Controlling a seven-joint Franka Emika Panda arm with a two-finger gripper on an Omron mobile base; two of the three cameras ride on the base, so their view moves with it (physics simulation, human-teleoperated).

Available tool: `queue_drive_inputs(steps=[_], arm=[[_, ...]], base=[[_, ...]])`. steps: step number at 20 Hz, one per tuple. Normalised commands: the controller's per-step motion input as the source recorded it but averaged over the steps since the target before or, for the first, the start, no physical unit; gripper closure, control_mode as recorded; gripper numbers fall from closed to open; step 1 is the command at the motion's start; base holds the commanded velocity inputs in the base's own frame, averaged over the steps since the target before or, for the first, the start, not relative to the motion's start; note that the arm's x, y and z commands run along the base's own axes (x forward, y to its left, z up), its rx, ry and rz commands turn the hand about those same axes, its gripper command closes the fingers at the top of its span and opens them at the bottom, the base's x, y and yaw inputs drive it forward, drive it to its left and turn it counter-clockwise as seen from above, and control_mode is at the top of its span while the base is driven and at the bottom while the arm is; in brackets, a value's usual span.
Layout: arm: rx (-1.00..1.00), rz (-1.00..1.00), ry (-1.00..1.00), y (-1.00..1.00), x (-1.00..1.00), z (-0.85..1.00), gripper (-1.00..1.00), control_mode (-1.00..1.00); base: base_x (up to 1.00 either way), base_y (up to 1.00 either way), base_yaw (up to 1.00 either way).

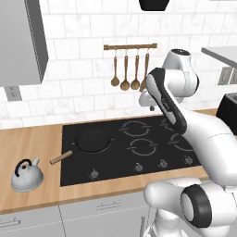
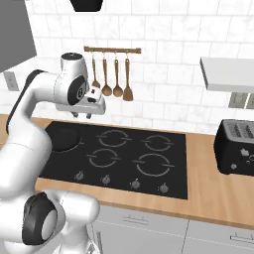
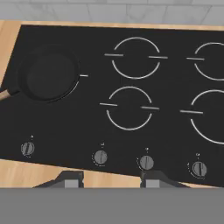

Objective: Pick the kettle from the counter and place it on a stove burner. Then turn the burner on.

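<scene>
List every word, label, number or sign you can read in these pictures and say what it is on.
No words, brands or numbers can be read.
Cooktop: a tiny mark above each knob, too small to read.
Burners: white ring outlines with short dashes, no text.
Toaster: small buttons on its front, too blurred to read.
Kettle, pan and hanging wooden spoons: no markings visible.

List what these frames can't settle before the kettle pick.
- Knob markings: too small in every view.
- Toaster: cut by left base view's right edge.
- Frying pan handle: behind the arm in right base view.
- Kettle spout: not discernible in left base view.
</scene>
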Motion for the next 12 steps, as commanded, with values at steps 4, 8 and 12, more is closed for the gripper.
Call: queue_drive_inputs(steps=[4, 8, 12], arm=[[-0.01, 0.0, 0.0, 0.4, -0.36, -0.06, -1.0, -1.0], [-0.05, 0.14, 0.04, 1.0, -0.37, -0.16, -1.0, -1.0], [-0.01, 0.34, 0.14, 1.0, -0.05, -0.33, -1.0, -1.0]], base=[[0.0, 0.0, 0.0], [0.0, 0.0, 0.0], [0.0, 0.0, 0.0]])
